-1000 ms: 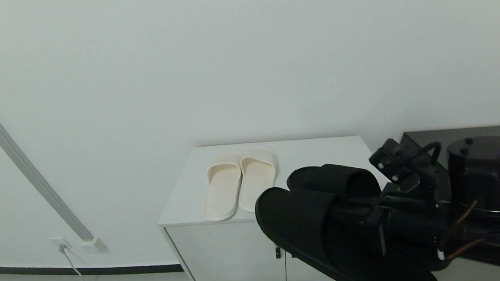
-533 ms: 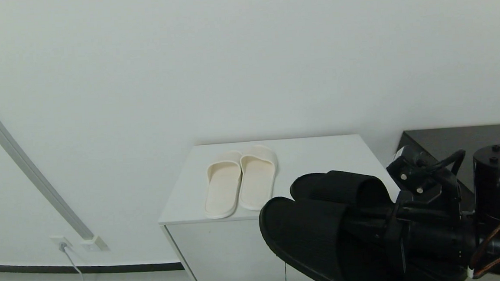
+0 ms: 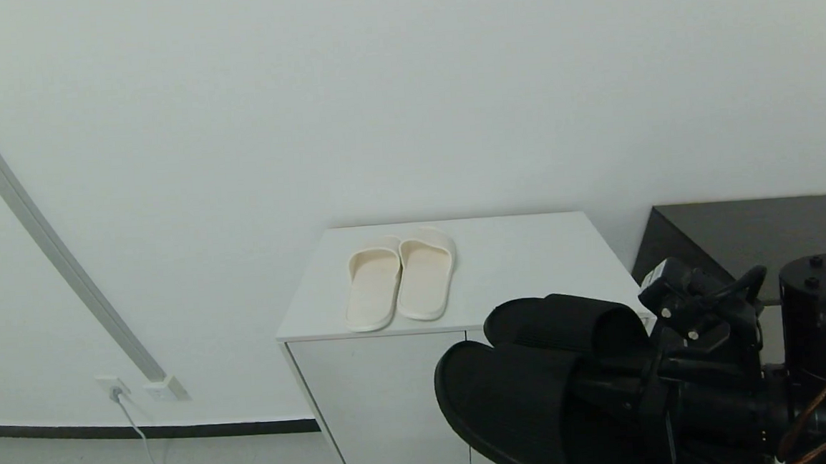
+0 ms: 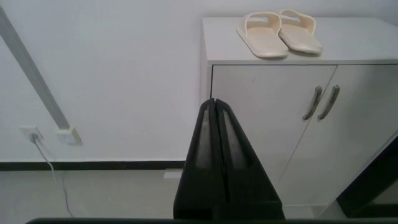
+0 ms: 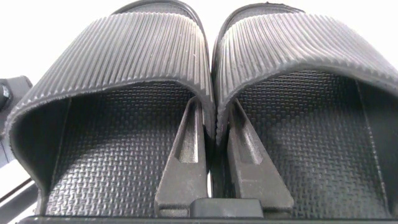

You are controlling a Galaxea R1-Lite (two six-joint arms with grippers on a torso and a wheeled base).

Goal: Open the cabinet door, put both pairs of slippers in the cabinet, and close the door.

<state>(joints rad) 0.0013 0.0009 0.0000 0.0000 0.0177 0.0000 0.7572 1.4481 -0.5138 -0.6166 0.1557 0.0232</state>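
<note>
Head view: black slippers (image 3: 537, 382) held low on robot's R side, in front of the cabinet (image 3: 387, 398) & off its top, soles side by side, toes pointing toward the cabinet. R wrist view: R pincer (image 5: 212, 107) has one finger inside each slipper, under the straps, and squeezes the two inner strap walls together btwn them, so it's clamped on the pair. Ribbed straps arch over both fingers (image 5: 186, 155).

Cream slippers (image 3: 375, 284) lie flat on the white cabinet top, side by side & touching, near the front edge, toward the L half. Rest of the top to their R is bare white.

L wrist view: L pincer (image 4: 214, 106) has its fingers pressed flat against each other w/ nothing btwn them; it sits low, off to the L of the cabinet front. Both cabinet doors (image 4: 267, 124) are closed, two upright handles (image 4: 313, 102) close together at the centre seam.

Dark tabletop (image 3: 757, 229) stands just R of the cabinet. On the wall to the L: slanting grey strip (image 3: 48, 240), socket (image 3: 113, 387) at its foot w/ a cable (image 3: 142, 442) hanging to the floor.
</note>
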